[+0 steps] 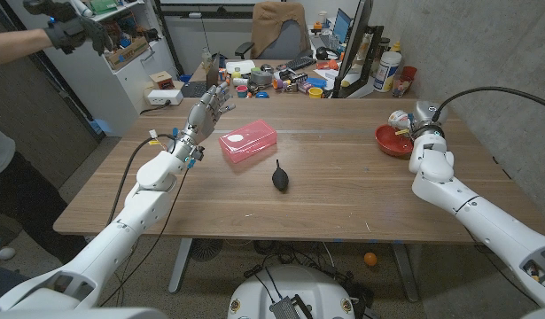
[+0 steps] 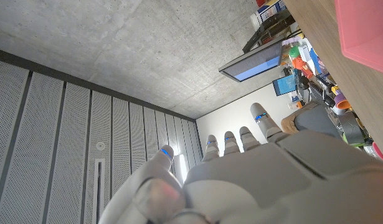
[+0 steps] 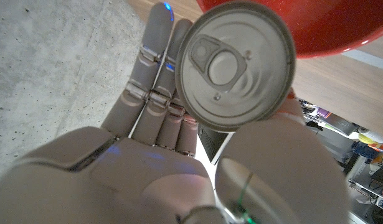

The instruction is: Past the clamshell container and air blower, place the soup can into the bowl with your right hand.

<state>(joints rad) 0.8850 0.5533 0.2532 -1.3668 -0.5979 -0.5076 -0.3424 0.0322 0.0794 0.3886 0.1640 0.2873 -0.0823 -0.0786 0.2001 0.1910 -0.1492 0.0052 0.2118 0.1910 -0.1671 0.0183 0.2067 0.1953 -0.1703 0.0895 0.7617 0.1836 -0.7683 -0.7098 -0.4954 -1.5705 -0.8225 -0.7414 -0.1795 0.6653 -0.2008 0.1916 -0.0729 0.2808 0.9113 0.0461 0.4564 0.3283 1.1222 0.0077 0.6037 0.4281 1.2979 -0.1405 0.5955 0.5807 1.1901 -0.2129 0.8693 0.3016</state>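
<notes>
The soup can hangs over the far rim of the red bowl at the table's right side, held in my right hand. In the right wrist view the can's pull-tab lid faces the camera, pinched between my straight fingers and the thumb, with the bowl just beyond it. The pink clamshell container and the black air blower lie mid-table. My left hand is raised left of the container, fingers apart and holding nothing; from the left wrist it points forward, about level.
A cluttered desk with monitors, bottles and a chair stands behind the table's far edge. A person's gloved hand reaches in at the upper left. A corner of the pink container shows in the left wrist view.
</notes>
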